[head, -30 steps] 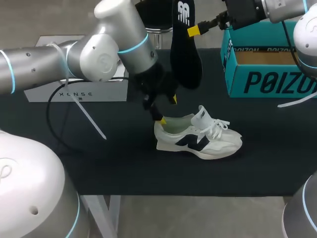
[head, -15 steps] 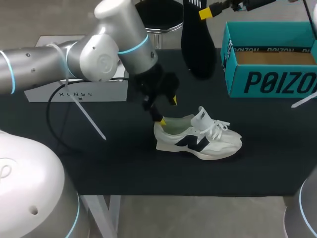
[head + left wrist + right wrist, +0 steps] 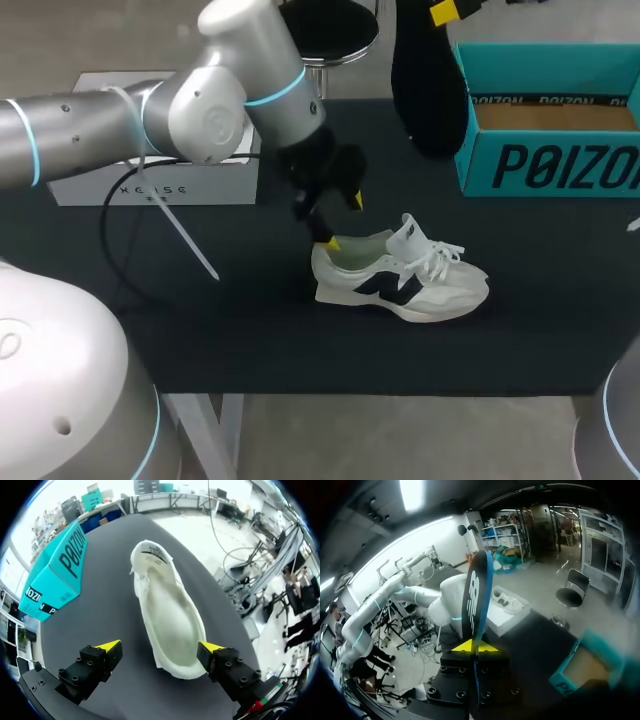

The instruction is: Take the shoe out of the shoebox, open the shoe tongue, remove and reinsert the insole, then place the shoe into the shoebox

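The right gripper (image 3: 475, 646) is pinching the black insole (image 3: 476, 595) between its yellow tips, holding it on end at the top of the head view, just left of the teal shoebox (image 3: 545, 130) (upper right of the frame). The left gripper (image 3: 159, 647) is hanging spread around the heel end of the white shoe (image 3: 170, 615). The shoe is sitting on its sole in the centre of the dark counter (image 3: 200, 330), toe pointing right.

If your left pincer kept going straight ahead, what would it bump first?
My left pincer would probably meet the shoe first; its heel end lies between the open fingers, though depth is unclear.
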Motion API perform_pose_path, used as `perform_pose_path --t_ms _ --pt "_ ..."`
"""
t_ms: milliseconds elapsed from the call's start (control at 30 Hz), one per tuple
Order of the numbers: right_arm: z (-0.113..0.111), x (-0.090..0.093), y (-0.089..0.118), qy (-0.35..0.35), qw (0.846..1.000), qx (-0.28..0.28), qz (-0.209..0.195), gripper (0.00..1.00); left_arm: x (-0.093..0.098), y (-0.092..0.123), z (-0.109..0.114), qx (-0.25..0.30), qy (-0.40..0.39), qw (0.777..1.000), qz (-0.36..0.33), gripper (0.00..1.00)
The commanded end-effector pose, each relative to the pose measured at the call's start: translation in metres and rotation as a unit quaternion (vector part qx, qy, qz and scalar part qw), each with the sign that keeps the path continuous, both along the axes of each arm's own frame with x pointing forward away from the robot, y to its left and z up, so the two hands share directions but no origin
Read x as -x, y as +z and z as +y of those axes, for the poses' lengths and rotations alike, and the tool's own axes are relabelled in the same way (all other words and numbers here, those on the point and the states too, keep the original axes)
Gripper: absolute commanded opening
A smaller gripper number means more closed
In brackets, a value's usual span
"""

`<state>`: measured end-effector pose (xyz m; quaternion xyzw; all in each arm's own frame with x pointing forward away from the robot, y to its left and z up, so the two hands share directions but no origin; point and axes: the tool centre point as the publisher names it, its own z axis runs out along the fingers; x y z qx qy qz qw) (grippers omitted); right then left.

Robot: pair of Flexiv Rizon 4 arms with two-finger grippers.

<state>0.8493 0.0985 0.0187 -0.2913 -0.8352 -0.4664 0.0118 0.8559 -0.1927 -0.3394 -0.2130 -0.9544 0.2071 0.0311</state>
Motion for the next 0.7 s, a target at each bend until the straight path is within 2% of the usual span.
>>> perform_pose_path --t_ms 33,467,700 --pt "-0.012 0.01 -0.006 -0.011 1.0 -0.013 -0.005 0.0 -0.003 -0.001 -0.004 -0.003 -0.004 1.0 0.002 1.0" --pt "-0.023 0.014 0.004 -0.013 1.0 -0.017 -0.018 0.0 -0.004 0.002 -0.01 -0.004 -0.009 1.0 -0.003 1.0" --pt "-0.023 0.015 0.005 -0.007 1.0 -0.013 -0.015 0.0 -0.004 0.005 -0.011 -0.004 -0.009 1.0 -0.006 1.0"
